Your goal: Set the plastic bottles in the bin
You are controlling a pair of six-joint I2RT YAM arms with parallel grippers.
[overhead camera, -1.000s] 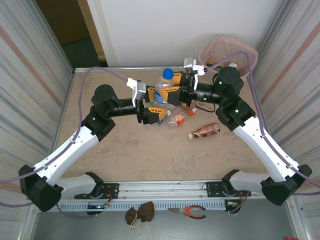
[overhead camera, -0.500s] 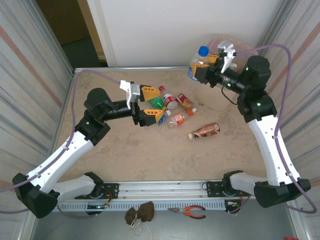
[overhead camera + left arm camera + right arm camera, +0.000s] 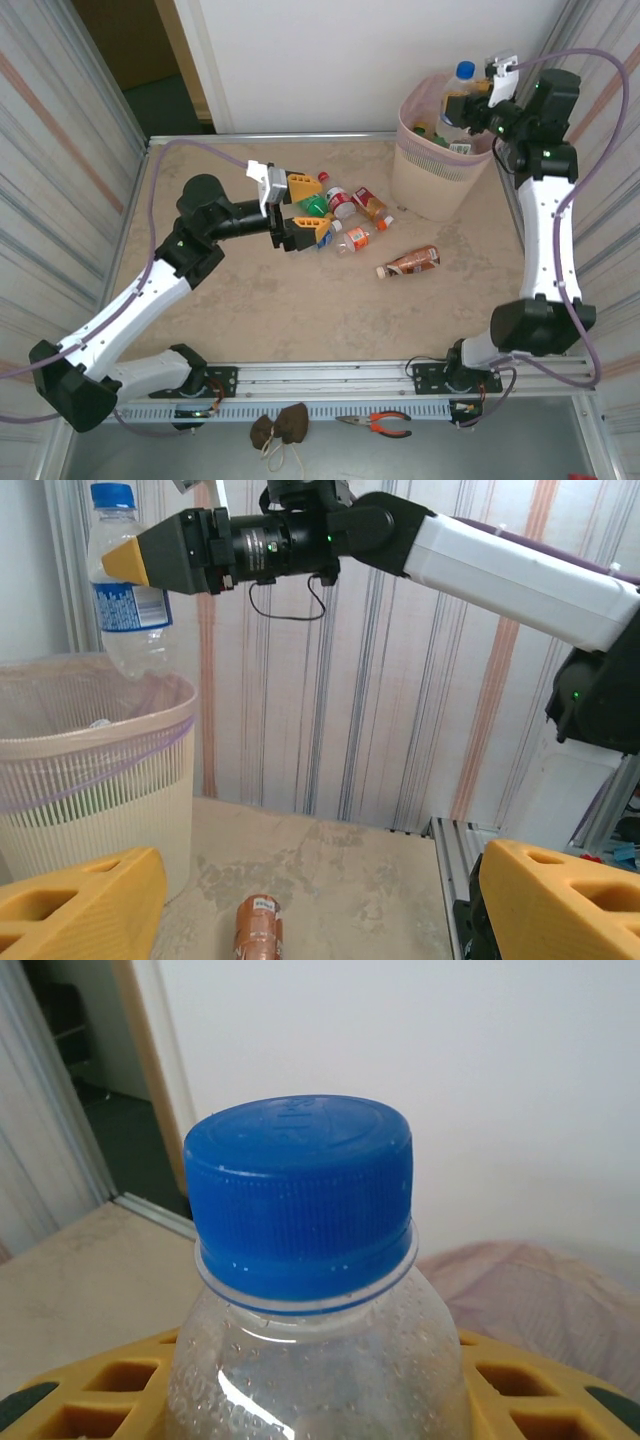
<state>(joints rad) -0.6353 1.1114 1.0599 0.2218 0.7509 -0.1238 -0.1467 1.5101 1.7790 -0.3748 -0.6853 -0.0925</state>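
The right gripper is clenched on a clear bottle with a blue cap, gripping the body below the neck. That holds the bottle upright right over the open mouth of the bin. Its base hangs about level with the pink rim, so the hold looks set for a straight drop once the jaws let go. A few bottles already lie inside the bin, which suggests the task is partly done. The left gripper has its jaws spread wide and grasps nothing. It sits high over a cluster of loose bottles on the table beside the bin, on the side toward the left arm, apparently lined up for the next pick. A green bottle lies on the table well below its orange fingers. A brown bottle lies apart from the cluster, in front of the bin toward the arm bases.
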